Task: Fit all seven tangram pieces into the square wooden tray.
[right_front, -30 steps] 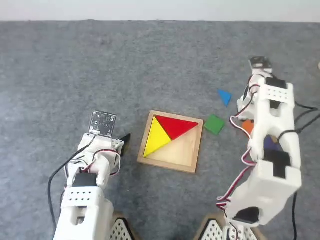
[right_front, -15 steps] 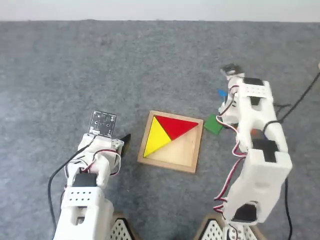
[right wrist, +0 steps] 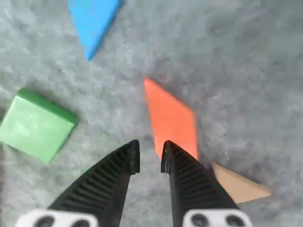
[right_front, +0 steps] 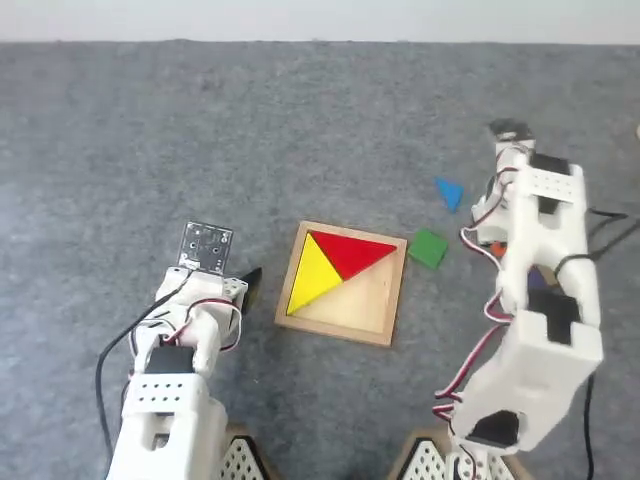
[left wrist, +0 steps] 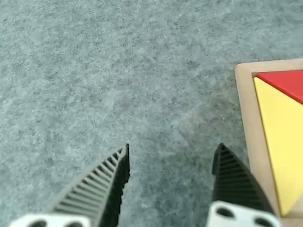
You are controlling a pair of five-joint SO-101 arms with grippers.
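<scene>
"Jaws first: how are they standing?"

"On the left arm (right_front: 165, 390) the left jaws are gaping wide over the bare grey table (right_front: 150, 130), just left of the square wooden tray (right_front: 362, 308), and they are gripping nothing. On the right arm (right_front: 545, 300) I am seeing the right jaws drawn in to a narrow slit. Their tips are hanging over one end of the orange parallelogram (right wrist: 171, 118), which is lying flat on the table."

"Where is the tray sitting?"

"Mid-table, between the two arms. The red triangle (right_front: 352, 250) is filling its far part and the yellow triangle (right_front: 312, 275) its left part, edge to edge. The rest is showing bare wood."

"What is lying loose?"

"The green square (right_front: 428, 248) is resting just right of the tray's far right corner, and the blue triangle (right_front: 449, 192) is lying farther off beyond it. The orange parallelogram is lying right of the green square. A tan triangle (right wrist: 239, 187) is lying just beside it, and I cannot tell whether they are touching."
</scene>
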